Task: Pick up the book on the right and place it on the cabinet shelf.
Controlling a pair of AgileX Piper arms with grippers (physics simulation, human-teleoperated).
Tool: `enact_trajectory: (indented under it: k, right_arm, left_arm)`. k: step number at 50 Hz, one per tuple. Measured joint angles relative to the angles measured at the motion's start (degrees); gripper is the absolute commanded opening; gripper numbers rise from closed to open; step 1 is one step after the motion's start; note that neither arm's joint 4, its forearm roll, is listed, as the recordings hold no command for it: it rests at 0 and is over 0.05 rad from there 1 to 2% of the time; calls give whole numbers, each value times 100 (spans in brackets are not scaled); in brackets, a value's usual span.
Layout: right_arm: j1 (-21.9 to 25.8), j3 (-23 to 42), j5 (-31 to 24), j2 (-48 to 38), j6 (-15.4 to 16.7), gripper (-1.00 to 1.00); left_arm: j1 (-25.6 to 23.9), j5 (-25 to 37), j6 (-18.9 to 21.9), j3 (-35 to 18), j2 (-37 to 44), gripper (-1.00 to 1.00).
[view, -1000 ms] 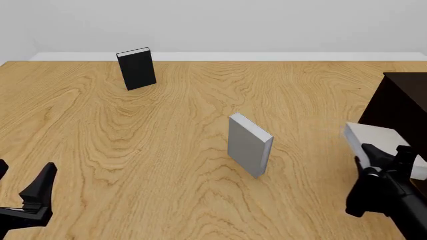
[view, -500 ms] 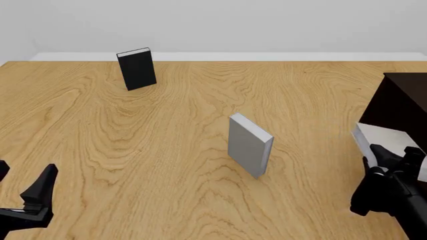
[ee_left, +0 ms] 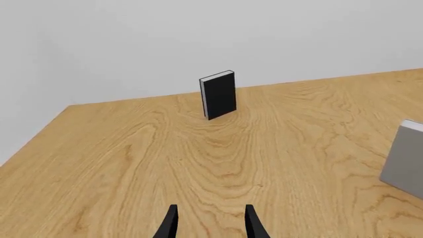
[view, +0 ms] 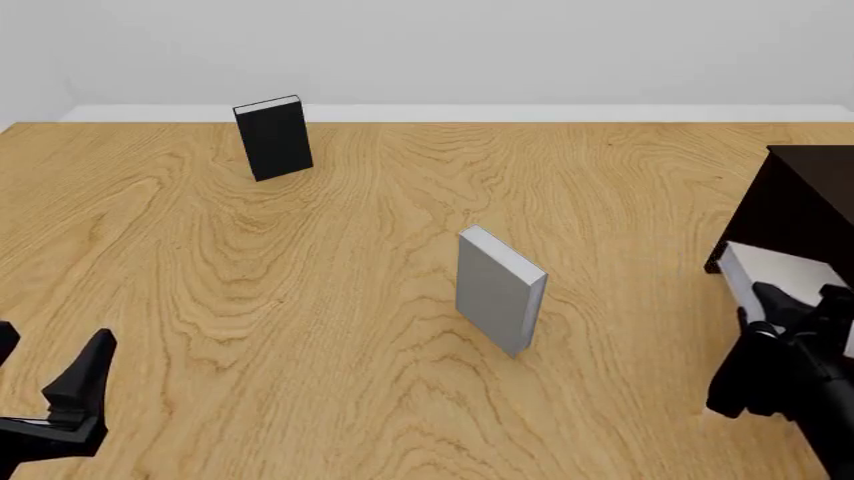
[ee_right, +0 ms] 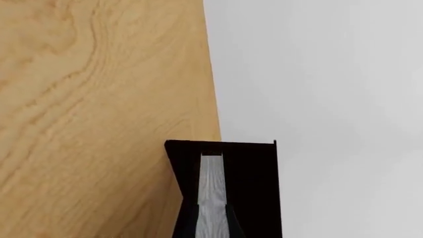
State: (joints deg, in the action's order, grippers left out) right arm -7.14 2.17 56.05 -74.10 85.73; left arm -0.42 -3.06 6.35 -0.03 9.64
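Feeding the grey book [view: 777, 272] into the cabinet shelf [view: 797, 215] at three o'clock, right gripper [view: 790, 318] clamped on it; push deeper, then release. Left gripper [ee_left: 210, 223] idles, jaws apart and empty.

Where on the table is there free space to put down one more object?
Bare wood lies between the black book and the standing grey book, also near the left gripper. It is crowded at the cabinet, where the right gripper holds the book.
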Motion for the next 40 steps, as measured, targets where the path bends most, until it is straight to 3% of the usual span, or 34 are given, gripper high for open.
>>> enact_trajectory:
  k: [40]
  right_arm:
    - [-482,480,-348,-292,-52,-100]
  left_arm:
    - [-7,-172,41,0,196,100]
